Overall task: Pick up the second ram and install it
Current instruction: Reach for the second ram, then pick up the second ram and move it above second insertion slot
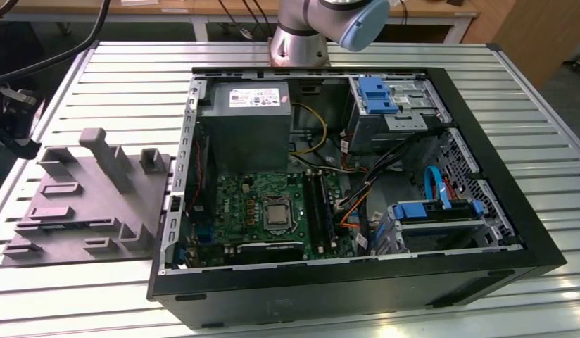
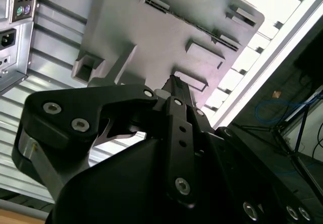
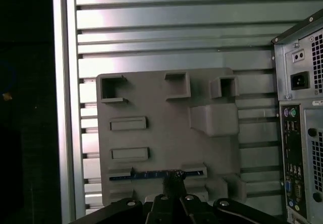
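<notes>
An open computer case [image 1: 515, 211] lies on its side on a slatted metal table [image 1: 130, 77], its green motherboard [image 1: 243, 204] facing up. Just beside the case, on the exterior view's left, sits the gray holder block [image 1: 93, 204], with its tall posts at the far side and its low slots toward the near side. The base of the arm [image 1: 318, 28] stands on the table beyond the far edge of the case. In the first wrist view the gripper [image 3: 174, 179] looks down on the holder block [image 3: 166, 108], with the rear panel of the case [image 3: 298, 108] next to it. The second ram [image 3: 151, 174] shows as a thin blue strip standing on edge in a long slot of the block, and the dark fingertip crosses the line of that strip. The jaws look pressed together with nothing between them. In the second wrist view the gripper [image 2: 174, 82] appears side-on, narrowing to one point over the block [image 2: 151, 32].
</notes>
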